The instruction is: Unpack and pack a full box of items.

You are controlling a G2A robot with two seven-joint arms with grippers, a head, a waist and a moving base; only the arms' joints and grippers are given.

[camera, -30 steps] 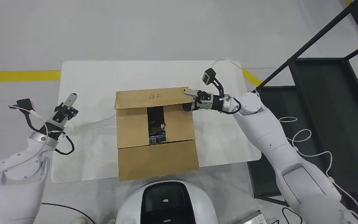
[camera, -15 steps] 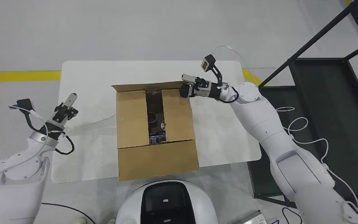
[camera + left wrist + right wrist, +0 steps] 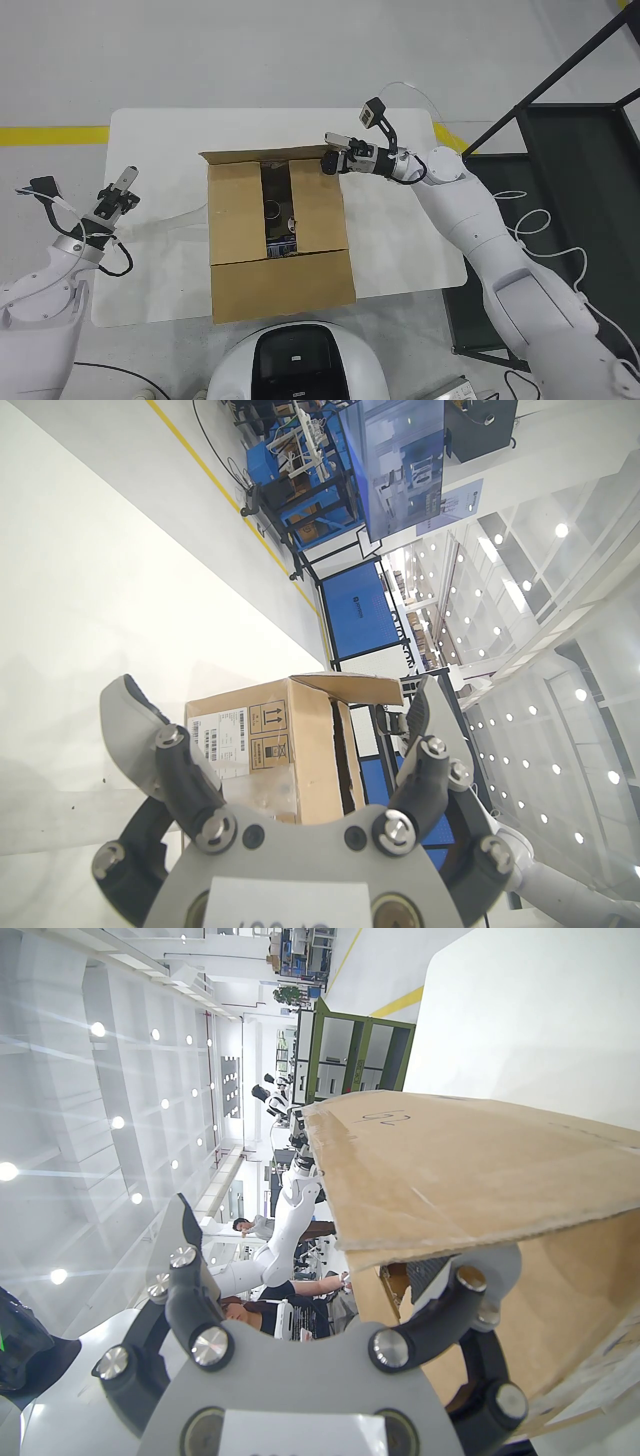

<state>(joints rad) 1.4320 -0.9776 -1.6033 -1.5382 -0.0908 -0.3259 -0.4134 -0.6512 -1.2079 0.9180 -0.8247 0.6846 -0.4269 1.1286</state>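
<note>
A brown cardboard box (image 3: pixel 236 215) stands in the middle of the white table (image 3: pixel 400 250). Its far flap (image 3: pixel 265 154) stands upright, and its near flap (image 3: pixel 285 288) lies folded out toward me. Two side flaps lie over the top, with dark items (image 3: pixel 280 228) showing in the gap between them. My right gripper (image 3: pixel 333 160) is at the box's far right corner, open. In the right wrist view, one of the gripper's (image 3: pixel 305 1243) fingers sits under the far flap (image 3: pixel 450 1168). My left gripper (image 3: pixel 122 190) hangs open by the table's left edge, facing the box (image 3: pixel 270 740) from a distance.
A black metal rack (image 3: pixel 570 180) stands off the table's right side, close to the right arm. The near flap reaches past the table's front edge. A yellow line (image 3: pixel 50 133) runs across the floor at the far left.
The far flap lay over the box top a second ago and now stands upright, lifted by my right gripper. Nothing moved in the last half second. The left arm kept still.
</note>
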